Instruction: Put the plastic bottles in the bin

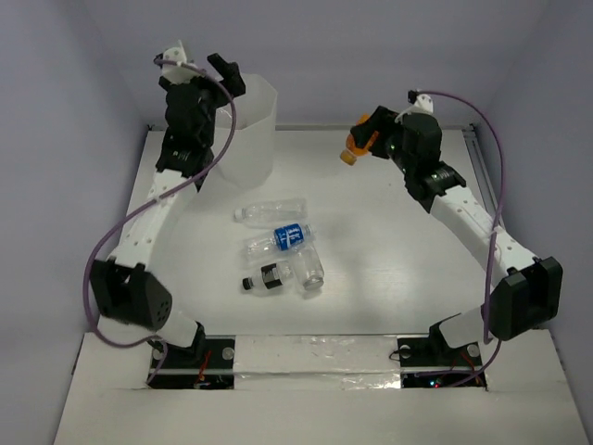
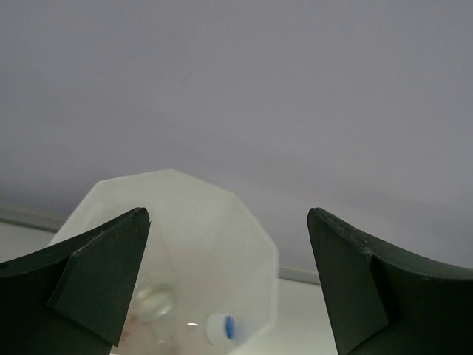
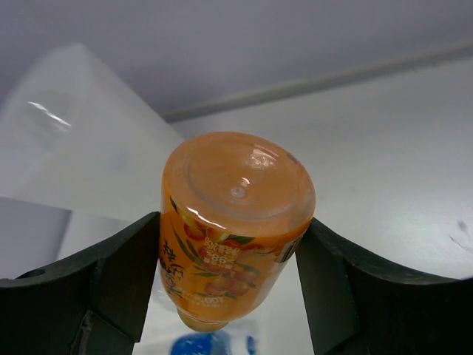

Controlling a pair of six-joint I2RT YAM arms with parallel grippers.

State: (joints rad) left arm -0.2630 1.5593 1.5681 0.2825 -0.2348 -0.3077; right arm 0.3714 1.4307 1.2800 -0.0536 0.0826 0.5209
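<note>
bin [image 1: 255, 130] partly behind left arm [image 1: 181, 158], its contents [image 2: 222, 328] blurred, cut off

**Soft, Even Light; Blur Confined to the Close Views**

In the top view the scene was lit brightly and evenly from above, and the white bench [image 1: 371, 241] was rendered slightly washed out. Only faint, soft-edged shadows were cast beside the clear bottles [image 1: 278, 243]. In the right wrist view a small glare spot was caught on the base of the orange bottle [image 3: 238, 192], while the bin [image 3: 74, 148] behind it was blurred. In the left wrist view the dark jaws were left underexposed, and the wall [image 2: 236, 89] was reduced to a flat grey-violet gradient.
</note>
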